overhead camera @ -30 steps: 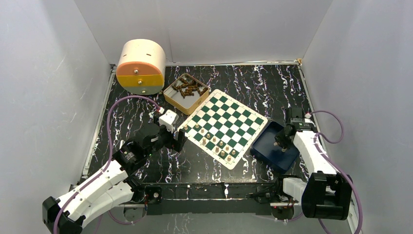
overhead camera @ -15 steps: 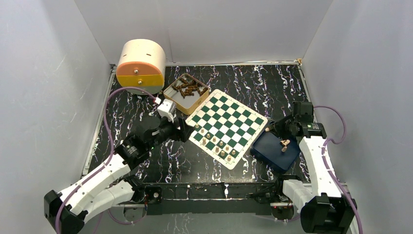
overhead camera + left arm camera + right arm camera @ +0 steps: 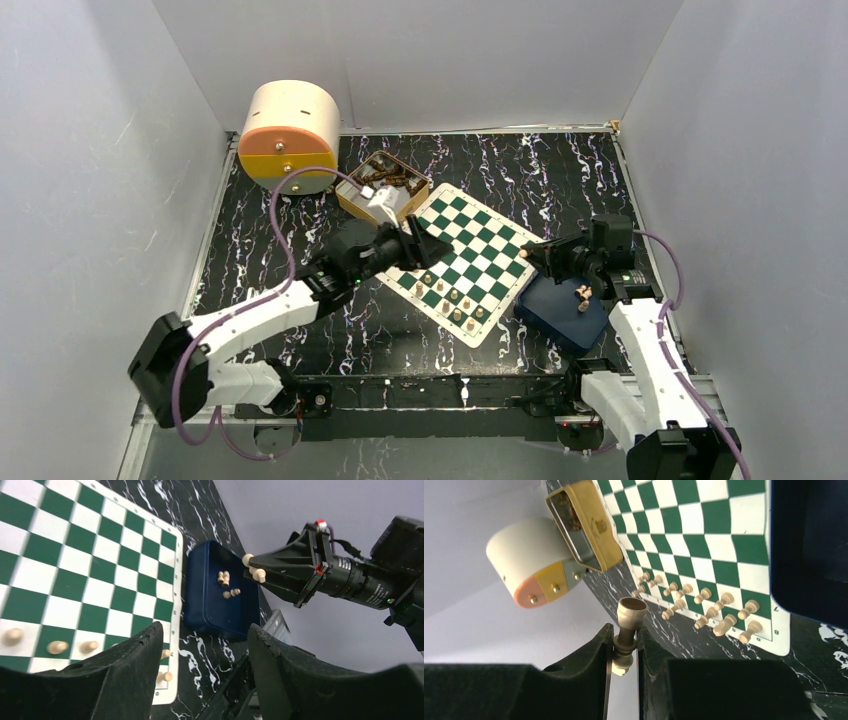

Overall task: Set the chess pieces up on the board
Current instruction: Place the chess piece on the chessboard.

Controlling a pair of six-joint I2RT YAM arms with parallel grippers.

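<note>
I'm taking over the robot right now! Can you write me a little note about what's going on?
Left gripper: open, empty, above the board.
Right gripper: shut on a light chess piece, near the blue tray.
Done: some light pieces stand in two rows along one board edge.
To do: loose pieces lie in the tray; dark pieces sit in the gold tin.

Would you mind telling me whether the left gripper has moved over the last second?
Yes. The left gripper has swung right and forward: earlier it was beside the left corner of the board, and now it is over its left squares.
</note>
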